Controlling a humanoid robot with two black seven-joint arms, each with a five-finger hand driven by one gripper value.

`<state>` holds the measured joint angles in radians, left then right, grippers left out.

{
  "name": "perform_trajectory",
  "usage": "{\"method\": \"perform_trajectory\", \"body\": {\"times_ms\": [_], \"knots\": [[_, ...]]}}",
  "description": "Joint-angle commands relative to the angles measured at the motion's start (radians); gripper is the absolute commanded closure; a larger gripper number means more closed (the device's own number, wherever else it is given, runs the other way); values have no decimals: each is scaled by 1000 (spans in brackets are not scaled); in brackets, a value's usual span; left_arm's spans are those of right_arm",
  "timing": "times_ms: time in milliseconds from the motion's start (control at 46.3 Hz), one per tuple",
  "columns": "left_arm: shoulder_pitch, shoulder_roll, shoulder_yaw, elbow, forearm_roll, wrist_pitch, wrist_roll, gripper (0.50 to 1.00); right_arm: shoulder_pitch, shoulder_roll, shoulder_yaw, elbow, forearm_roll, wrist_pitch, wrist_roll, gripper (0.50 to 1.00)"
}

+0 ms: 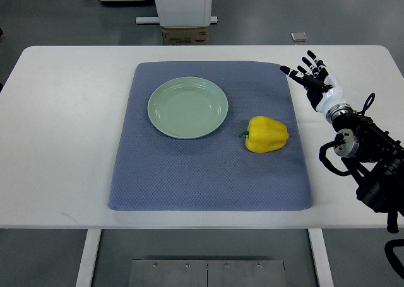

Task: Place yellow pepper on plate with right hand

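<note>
Pepper (267, 134): glossy yellow, green-stemmed

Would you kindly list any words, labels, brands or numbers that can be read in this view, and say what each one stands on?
No legible text anywhere in this view.
The cardboard box behind the table shows no print that can be read.
The small grey tag on the floor is too small to read.
The plate, yellow pepper, blue mat and right hand carry no markings.
</note>
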<state>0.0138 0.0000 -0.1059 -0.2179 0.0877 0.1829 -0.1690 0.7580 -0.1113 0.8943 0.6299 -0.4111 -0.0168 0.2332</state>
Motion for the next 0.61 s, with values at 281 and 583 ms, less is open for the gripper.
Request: {"method": "perform_trajectory", "body": {"times_ms": [281, 583], "knots": [[0, 0, 0, -1, 3, 0, -1, 500, 0, -1, 0, 1, 0, 0, 0, 500], [0, 0, 0, 2, 0, 0, -1, 500, 1, -4, 2, -1, 0, 0, 0, 500]]}}
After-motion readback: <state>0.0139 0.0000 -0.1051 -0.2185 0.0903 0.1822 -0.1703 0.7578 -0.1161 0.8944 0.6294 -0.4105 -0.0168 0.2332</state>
